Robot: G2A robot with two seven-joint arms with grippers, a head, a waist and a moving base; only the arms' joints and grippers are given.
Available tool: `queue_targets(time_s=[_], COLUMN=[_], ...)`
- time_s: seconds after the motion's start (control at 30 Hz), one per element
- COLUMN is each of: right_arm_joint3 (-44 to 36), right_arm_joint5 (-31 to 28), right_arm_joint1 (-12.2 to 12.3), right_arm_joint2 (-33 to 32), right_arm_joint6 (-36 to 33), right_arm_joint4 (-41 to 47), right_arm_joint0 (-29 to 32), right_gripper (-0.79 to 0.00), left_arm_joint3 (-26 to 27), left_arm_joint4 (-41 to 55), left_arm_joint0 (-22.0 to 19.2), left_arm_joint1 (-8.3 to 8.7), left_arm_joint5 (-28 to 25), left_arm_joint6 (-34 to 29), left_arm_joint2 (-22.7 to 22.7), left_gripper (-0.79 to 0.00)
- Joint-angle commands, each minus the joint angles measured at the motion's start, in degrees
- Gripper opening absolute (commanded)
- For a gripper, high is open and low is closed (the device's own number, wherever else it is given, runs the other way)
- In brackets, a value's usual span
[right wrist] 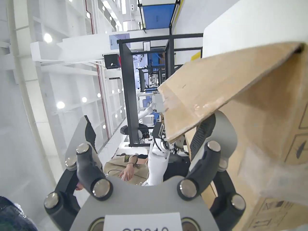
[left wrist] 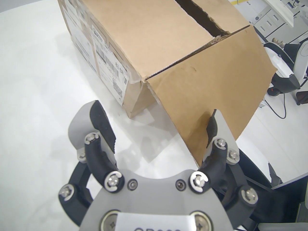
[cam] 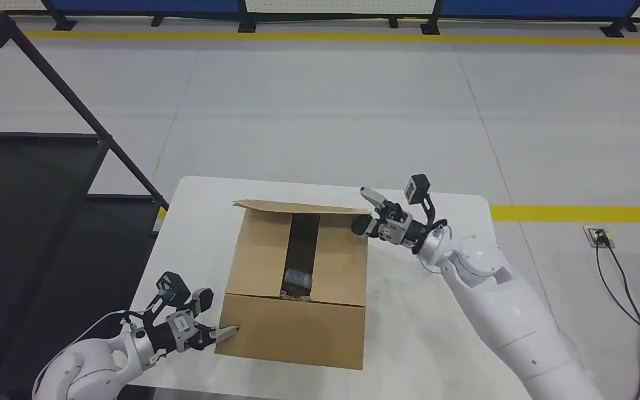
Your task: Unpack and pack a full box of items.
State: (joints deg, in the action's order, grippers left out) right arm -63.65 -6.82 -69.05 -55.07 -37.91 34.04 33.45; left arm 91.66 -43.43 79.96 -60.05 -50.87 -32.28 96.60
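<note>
Flaps of the box [cam: 300, 290] ready for spreading
Left gripper [left wrist: 155, 109], wide and empty, sits beside the near flap [left wrist: 211, 78]; right gripper [right wrist: 148, 121], open, straddles the far flap [right wrist: 216, 82] corner: seat deeper, then clamp.

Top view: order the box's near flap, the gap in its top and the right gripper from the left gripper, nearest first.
1. The near flap, beside the left gripper.
2. The gap, mid-top.
3. The right gripper, far corner.
</note>
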Motion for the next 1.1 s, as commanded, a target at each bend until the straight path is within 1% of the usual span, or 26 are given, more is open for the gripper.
queue_targets(time_s=[0.0,0.17,0.3,0.37,0.47,0.67,0.87,1.07], right_arm_joint3=[0.89,6.55,13.38,15.61,20.39,27.38,32.31,35.82], right_arm_joint5=[0.00,-0.79,-2.08,-2.59,-2.75,-2.04,-3.40,-4.81], right_arm_joint1=[-0.75,-3.85,-6.93,-8.10,-10.18,-13.41,-15.60,-17.11], right_arm_joint2=[1.42,6.54,10.74,12.16,14.41,17.42,17.85,17.27], right_arm_joint6=[4.85,15.74,23.95,25.77,27.98,31.62,32.11,31.57], right_arm_joint4=[-2.59,-7.69,-11.44,-12.31,-14.15,-17.98,-18.61,-18.79], right_arm_joint0=[-1.87,-7.37,-11.40,-12.49,-14.49,-16.53,-17.67,-18.56], right_gripper=[0.000,0.000,0.000,0.000,0.000,0.000,0.000,0.000], left_arm_joint3=[0.00,0.00,0.00,0.00,0.00,0.00,0.50,-0.51], left_arm_joint4=[0.00,0.00,0.00,0.00,0.00,0.00,-2.02,-4.92], left_arm_joint0=[0.00,0.00,0.00,0.00,0.00,0.00,0.83,0.55], left_arm_joint1=[0.00,0.00,0.00,0.00,0.00,0.00,0.15,0.31], left_arm_joint5=[0.00,0.00,0.00,0.00,0.00,0.00,1.05,2.47], left_arm_joint6=[0.00,0.00,0.00,0.00,0.00,0.00,1.39,3.44], left_arm_joint2=[0.00,0.00,0.00,0.00,0.00,0.00,-0.92,-2.17], left_gripper=[0.000,0.000,0.000,0.000,0.000,0.000,0.000,0.000])
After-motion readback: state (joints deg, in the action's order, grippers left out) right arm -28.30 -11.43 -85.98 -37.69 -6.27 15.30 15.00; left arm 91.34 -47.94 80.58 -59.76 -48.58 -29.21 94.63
